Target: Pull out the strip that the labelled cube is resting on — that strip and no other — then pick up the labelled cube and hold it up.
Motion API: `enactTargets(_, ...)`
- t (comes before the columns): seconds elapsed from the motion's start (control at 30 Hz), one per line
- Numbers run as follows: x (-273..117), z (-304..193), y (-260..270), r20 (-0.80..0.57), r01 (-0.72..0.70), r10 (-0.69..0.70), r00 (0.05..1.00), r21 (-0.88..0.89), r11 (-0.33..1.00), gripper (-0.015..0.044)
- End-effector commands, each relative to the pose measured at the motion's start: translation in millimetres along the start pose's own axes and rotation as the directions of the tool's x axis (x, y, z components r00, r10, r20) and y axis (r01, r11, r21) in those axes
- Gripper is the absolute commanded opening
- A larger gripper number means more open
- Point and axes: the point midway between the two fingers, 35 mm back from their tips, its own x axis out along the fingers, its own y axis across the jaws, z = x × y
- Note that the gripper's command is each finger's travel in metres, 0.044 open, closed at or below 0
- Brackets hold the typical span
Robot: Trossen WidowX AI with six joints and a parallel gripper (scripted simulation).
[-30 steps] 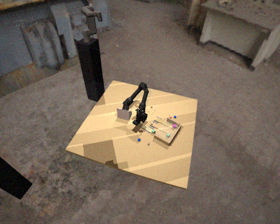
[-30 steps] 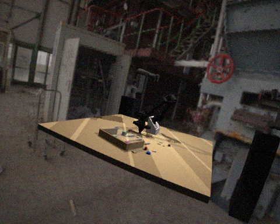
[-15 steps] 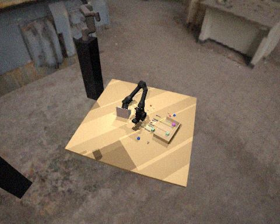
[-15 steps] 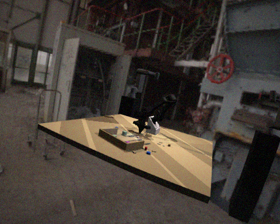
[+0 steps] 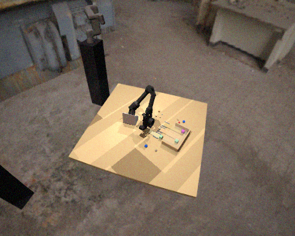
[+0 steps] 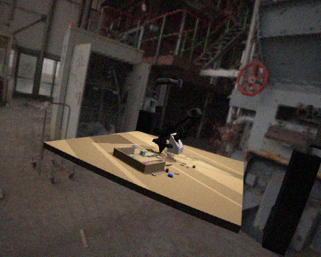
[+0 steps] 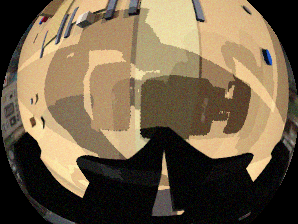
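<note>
And here's the black gripper (image 5: 141,127) (image 6: 161,151) (image 7: 164,131), clenched with nothing between its fingers, low over the wooden table (image 5: 104,147) (image 6: 196,191) (image 7: 270,30) and apart from the shallow tray (image 5: 169,147) (image 6: 130,161). A green cube (image 5: 161,137) sits by the tray's near left edge, another green cube (image 5: 176,141) in its near part, and a magenta cube (image 5: 183,131) toward the far right; which one is labelled, and which strip bears it, I can't tell.

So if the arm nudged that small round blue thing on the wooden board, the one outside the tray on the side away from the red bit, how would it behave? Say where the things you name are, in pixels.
The small blue ball (image 5: 145,145) looks rounded, so it would probably roll. Nothing visibly braces it on the flat board (image 5: 96,147), so it might travel.
</note>
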Motion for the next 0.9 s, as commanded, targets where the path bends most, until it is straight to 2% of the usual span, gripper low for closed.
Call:
enactTargets(0.0, 3.2, -10.8, -0.1, -0.030, 0.005, -0.005, 1.000, 0.011, 1.000, 0.0000)
enactTargets(0.67, 3.2, -10.8, -0.1, -0.030, 0.005, -0.005, 1.000, 0.011, 1.000, 0.0000)
enactTargets(0.7, -1.6, 0.1, -0.2, -0.001, 0.001, -0.001, 1.000, 0.001, 1.000, 0.0000)
enactTargets(0.87, -40.2, 2.7, -0.2, -0.027, 0.008, -0.008, 1.000, 0.010, 1.000, 0.0000)
